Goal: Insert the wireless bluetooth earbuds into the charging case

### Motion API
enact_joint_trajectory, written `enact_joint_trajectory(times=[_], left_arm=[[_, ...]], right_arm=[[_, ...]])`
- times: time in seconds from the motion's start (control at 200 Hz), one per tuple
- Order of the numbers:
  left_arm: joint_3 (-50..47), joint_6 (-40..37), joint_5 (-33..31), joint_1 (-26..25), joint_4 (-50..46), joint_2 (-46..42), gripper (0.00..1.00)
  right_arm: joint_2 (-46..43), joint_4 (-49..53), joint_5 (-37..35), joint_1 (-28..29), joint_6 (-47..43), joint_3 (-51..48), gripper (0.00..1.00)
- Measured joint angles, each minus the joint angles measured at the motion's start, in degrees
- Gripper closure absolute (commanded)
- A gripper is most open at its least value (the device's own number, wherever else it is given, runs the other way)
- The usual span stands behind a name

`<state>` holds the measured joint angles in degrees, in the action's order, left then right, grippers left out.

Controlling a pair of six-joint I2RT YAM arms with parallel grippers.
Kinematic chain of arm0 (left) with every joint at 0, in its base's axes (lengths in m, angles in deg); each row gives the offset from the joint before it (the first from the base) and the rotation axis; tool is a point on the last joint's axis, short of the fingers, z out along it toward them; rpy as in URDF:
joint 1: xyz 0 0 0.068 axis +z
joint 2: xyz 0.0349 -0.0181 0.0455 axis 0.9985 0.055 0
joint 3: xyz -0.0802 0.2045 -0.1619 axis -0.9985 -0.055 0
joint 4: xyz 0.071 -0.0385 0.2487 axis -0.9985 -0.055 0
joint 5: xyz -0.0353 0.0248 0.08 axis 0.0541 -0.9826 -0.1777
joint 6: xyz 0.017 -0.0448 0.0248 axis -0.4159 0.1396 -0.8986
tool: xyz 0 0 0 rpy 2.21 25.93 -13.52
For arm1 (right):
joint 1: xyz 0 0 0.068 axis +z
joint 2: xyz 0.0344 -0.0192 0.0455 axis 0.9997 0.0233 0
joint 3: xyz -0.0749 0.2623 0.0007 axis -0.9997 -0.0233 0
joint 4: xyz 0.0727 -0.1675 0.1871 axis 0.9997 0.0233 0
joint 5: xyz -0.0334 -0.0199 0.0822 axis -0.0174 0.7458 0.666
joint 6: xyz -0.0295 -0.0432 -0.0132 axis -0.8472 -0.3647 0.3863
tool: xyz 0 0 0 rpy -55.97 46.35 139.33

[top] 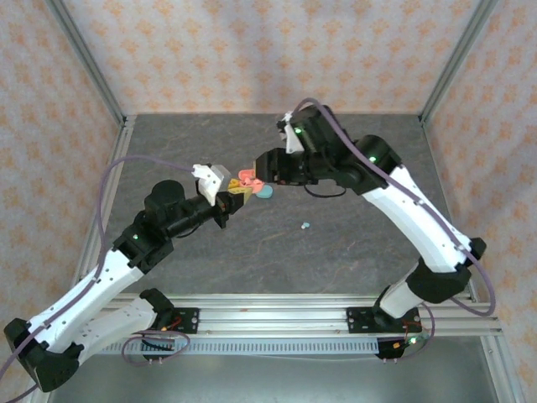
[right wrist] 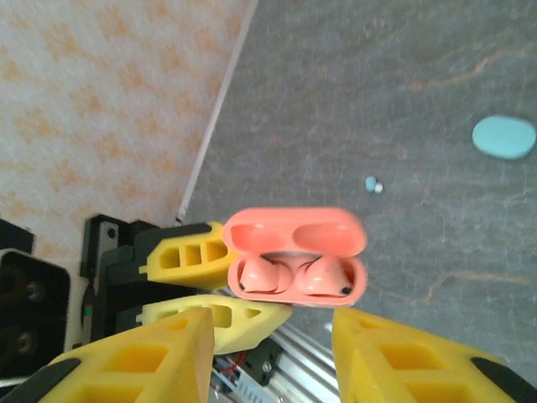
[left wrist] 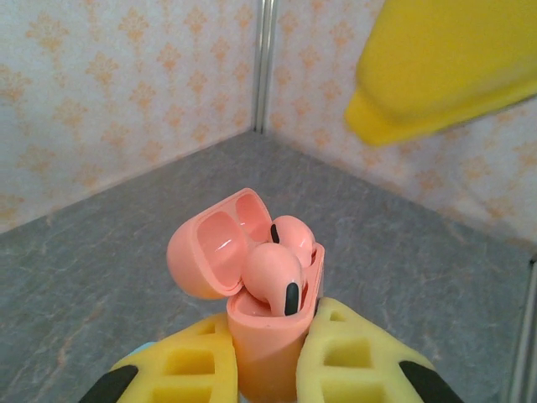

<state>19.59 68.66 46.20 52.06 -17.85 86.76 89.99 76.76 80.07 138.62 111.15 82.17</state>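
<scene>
- Top external view: the left gripper [top: 226,193] pinches the salmon-pink oval plastic charging case [top: 246,179] and holds it off the grey stone-patterned table [top: 352,252]. The right gripper [top: 265,168] hangs just beside the case. A light teal oval case [top: 265,193] lies on the table below them. The tiny light teal earbuds [top: 305,225] lie well apart, to the right.
- Left wrist view: the pink case's lid is hinged open to the left, and two salmon-pink earbuds [left wrist: 273,269] sit in its wells. Their rounded heads stand above the rim, so I cannot tell whether they are fully seated. The yellow fingers clamp the case body below the rim, which looks the right place to hold it and leaves the lid free.
- Right wrist view: the right gripper's own fingers are spread with nothing between them. The teal earbuds look light, hard, smooth and likely to slip. They are probably best pinched across the bulb or stem, with little force.
</scene>
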Motion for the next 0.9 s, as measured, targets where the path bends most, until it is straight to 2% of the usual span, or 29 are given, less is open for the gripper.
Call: enact_joint_trajectory(times=[0.205, 0.575, 0.846, 0.896], left_arm=[[0.02, -5.33, -1.95, 0.00, -0.31, 1.51, 1.00], [0.02, -10.14, -3.63, 0.00, -0.50, 2.23, 1.00], [0.02, -10.75, -4.66, 0.00, -0.79, 2.97, 1.00], [0.02, -11.06, -4.68, 0.02, -1.09, 2.97, 1.00]], right_arm=[[7.48, 3.65, 1.09, 0.79, 3.91, 3.63, 0.61], [13.03, 7.28, 1.62, 0.72, 6.32, 11.02, 0.68], [16.33, 11.87, 0.74, 0.48, 6.29, 15.37, 0.79], [16.83, 12.50, 0.76, 0.48, 6.25, 16.06, 0.84]])
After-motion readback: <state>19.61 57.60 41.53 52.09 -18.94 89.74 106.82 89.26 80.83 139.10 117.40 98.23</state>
